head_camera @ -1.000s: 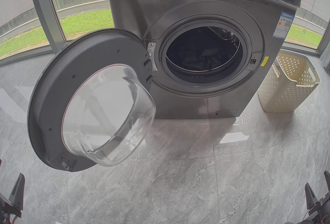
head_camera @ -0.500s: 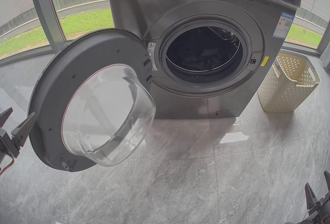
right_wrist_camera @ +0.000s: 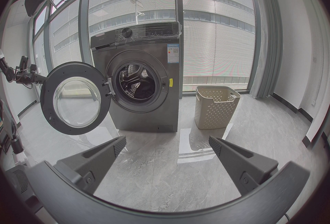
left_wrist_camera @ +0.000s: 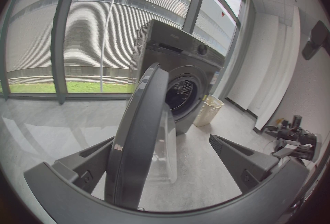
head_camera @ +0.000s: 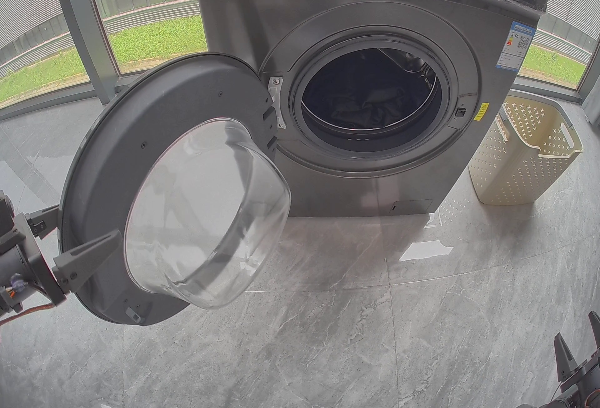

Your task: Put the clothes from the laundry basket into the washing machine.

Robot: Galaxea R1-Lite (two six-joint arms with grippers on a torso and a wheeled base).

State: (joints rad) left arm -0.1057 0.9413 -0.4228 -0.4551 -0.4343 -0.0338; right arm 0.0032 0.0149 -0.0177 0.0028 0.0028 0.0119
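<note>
In the head view, the washing machine fills the upper middle of the frame. Its round door is swung wide open toward the lower left. The cream laundry basket stands on the grey tiled floor just beside the machine, at the right edge. Dark clothes lie inside the drum, and the right wrist view shows them more plainly as a dark heap low in the opening. The left wrist view gives you the door edge-on, which tells you what the head view only hints at: the door's outer rim stands between the spread fingers of your left gripper. Its jaws are wide apart and not clamped on anything. In the head view that left gripper sits at the left edge, level with the door's lower half, with one finger in front of the door face and one behind the rim. Your right gripper hangs low over the floor, well apart from machine and basket, jaws wide and holding nothing. It appears in the head view's lower right corner.
</note>
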